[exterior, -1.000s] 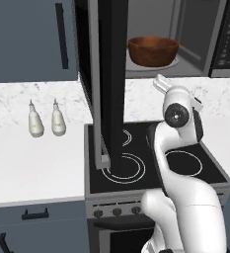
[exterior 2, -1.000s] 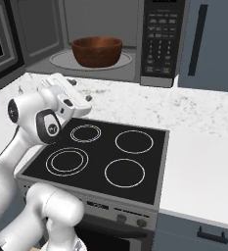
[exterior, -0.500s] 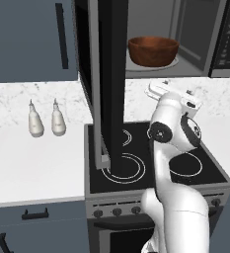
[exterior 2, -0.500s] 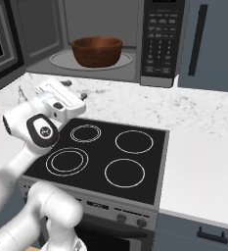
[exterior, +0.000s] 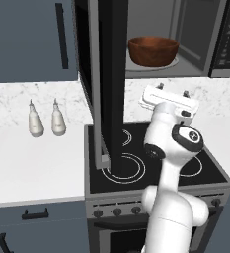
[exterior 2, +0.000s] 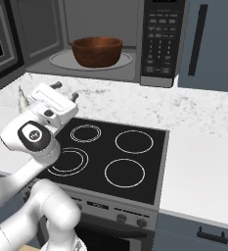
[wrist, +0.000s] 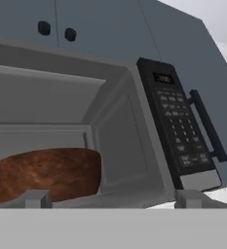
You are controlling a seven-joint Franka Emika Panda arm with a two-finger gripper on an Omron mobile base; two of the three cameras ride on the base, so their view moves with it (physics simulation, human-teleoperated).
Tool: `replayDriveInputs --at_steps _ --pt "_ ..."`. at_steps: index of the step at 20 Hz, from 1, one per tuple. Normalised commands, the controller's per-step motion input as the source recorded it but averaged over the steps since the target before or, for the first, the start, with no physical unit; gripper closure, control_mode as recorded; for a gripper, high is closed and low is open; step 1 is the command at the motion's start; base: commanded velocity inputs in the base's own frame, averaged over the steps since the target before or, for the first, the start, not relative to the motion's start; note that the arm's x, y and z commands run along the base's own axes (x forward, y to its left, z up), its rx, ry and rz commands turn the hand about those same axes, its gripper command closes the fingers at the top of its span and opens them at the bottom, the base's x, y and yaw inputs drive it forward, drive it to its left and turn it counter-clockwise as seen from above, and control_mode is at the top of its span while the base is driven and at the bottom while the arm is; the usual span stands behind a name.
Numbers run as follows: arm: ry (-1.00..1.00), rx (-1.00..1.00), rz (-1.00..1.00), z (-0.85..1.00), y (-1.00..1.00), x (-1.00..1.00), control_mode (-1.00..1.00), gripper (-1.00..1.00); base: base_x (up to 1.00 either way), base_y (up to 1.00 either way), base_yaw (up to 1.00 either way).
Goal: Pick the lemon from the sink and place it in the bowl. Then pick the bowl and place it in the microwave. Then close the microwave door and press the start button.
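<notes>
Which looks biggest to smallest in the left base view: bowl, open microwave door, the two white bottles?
1. Microwave door, edge-on and nearest the camera, which inflates it.
2. Bowl in the microwave.
3. The two bottles: alike, no ranking between them.

Bowl [exterior: 153, 50] inside microwave [exterior 2: 116, 40]: I can't see into it from any camera, so contents unknown. In hand view bowl [wrist: 47, 174] bottom hidden behind gripper. Microwave door [exterior: 106, 79] stands open edge-on in left base view; it hides cavity's left part and strip of stove [exterior: 156, 163] behind it. Door top cut by picture edge. Keypad [wrist: 179, 136] labels too blurred for me to read. Hand [exterior 2: 62, 91]: fingertips clear in hand view, gap between them wide.
</notes>
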Motion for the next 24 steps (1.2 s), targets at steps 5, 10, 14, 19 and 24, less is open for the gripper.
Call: replayDriveInputs --at_steps 5,10,14,19,24 --pt "-0.11 -0.04 -0.01 0.0 0.88 -0.06 -1.0 -1.0 0.0 0.0 0.0" --pt "-0.05 0.0 -0.03 0.0 0.93 -0.08 -1.0 -1.0 0.0 0.0 0.0" --pt "-0.06 0.0 -0.04 0.0 0.89 -0.12 -1.0 -1.0 0.0 0.0 0.0" --pt "-0.05 0.0 -0.03 -0.03 0.88 -0.07 -1.0 -1.0 0.0 0.0 0.0" --pt "-0.1 -0.01 -0.01 -0.52 0.84 -0.01 -1.0 -1.0 0.0 0.0 0.0"
